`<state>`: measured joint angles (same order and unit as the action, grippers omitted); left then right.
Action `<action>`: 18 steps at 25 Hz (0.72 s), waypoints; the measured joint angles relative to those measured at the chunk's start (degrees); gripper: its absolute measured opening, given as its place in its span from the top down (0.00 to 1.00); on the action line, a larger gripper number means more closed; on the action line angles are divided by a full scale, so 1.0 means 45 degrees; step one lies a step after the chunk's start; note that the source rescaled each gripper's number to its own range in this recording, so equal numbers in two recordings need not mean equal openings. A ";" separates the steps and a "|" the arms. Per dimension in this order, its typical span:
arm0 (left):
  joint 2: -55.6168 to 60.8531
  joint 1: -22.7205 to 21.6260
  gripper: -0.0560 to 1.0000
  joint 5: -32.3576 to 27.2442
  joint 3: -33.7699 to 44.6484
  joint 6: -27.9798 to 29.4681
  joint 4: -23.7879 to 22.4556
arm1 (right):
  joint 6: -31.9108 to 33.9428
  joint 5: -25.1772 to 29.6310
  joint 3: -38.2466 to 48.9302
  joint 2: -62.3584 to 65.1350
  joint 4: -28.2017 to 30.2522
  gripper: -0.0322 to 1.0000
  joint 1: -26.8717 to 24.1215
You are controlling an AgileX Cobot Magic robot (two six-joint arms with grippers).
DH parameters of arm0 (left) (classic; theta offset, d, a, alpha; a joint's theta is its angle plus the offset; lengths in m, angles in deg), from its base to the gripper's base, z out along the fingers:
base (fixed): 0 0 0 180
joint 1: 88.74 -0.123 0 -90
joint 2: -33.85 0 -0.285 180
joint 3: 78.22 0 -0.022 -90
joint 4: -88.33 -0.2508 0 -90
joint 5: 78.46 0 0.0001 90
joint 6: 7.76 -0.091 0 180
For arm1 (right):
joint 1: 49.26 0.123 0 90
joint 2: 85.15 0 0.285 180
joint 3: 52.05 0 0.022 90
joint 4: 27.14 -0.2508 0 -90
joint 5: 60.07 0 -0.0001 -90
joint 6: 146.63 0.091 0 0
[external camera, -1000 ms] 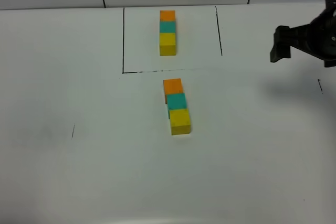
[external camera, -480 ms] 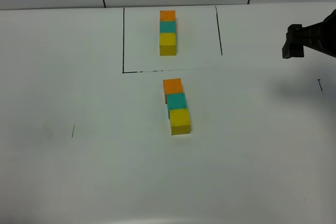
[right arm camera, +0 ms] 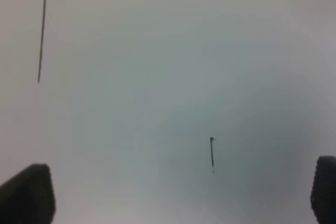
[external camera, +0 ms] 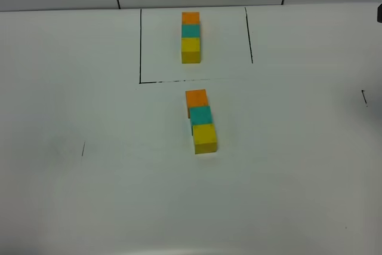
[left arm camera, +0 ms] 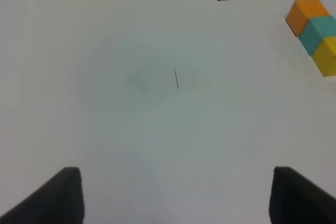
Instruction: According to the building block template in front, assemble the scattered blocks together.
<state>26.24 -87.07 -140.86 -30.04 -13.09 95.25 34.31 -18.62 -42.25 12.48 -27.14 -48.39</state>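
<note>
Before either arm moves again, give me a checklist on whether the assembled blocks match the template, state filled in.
1. Colour order: ok. The assembled row runs orange, teal, yellow, like the building block template.
2. Cubes joined: ok, the orange cube, teal cube and yellow cube touch.
3. Straightness: not ok, the row slants slightly; the template is straight.
4. Left gripper: ok, open, empty, away from the row.
5. Right gripper: ok, open, empty, over bare table.
</note>
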 joint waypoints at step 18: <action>0.0000 0.0000 0.37 0.0000 0.0000 0.0000 0.0000 | 0.1554 0.1918 0.4827 0.9747 0.0728 0.00 0.0000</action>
<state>26.24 -87.07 -140.86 -30.04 -13.09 95.25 41.30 -9.99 -20.53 56.34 -23.86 -48.39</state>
